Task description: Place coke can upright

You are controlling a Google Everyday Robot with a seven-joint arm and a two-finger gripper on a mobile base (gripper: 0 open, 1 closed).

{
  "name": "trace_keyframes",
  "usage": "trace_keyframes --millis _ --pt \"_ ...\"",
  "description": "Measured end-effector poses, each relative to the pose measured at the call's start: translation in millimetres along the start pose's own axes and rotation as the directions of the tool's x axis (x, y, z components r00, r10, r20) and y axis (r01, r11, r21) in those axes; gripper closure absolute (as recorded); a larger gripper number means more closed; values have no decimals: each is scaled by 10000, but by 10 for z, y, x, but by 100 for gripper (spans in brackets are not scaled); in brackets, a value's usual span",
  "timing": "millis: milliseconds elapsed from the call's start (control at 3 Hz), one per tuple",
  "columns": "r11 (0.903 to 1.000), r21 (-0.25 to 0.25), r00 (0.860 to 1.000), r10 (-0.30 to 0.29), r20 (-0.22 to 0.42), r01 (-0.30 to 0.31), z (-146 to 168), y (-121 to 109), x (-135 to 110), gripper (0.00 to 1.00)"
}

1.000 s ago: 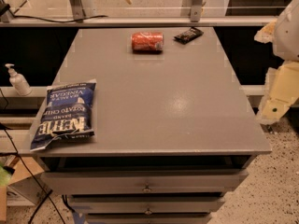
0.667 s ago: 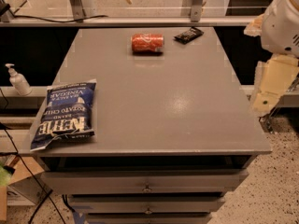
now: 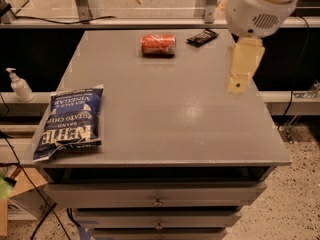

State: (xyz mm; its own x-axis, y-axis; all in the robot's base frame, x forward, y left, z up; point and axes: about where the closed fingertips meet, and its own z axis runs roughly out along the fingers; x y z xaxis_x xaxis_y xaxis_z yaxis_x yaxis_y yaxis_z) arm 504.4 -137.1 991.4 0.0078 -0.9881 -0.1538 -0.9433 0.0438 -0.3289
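Step in hand: approach. No grasp yet.

Coke can lies on its side on the grey tabletop, long axis running across the far edge, close to that edge. Nothing touches it.

End effector hangs in the air above the tabletop, to the right of the can and nearer the drawer side than the can, well apart from it. It holds nothing. It is spread wide open.

Next move, as I judge it: travel left and toward the far edge to arrive over the can, then descend and take it across its round body, lift, rotate it a quarter turn and set it down on its base.

Neighbours of the can:
- dark snack wrapper, just to the right of the can, with a clear gap between them. It is the closest obstacle on the approach side.
- blue chip bag, far from the can, at the near left corner, its edge slightly over the rim.
- pump bottle, off the tabletop, left of the can and lower.

Room: the broad middle of the tabletop on the near side of the can is bare, good for the set-down. The far edge behind the can is the risk; a nudged can could roll.
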Motion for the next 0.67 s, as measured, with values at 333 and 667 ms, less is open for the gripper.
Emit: trace_keyframes --millis 333,667 --pt "9999 117 9999 -112 71 111 -15 -41 -69 0" --pt "9998 -147 9982 173 573 -165 95 -29 -54 0"
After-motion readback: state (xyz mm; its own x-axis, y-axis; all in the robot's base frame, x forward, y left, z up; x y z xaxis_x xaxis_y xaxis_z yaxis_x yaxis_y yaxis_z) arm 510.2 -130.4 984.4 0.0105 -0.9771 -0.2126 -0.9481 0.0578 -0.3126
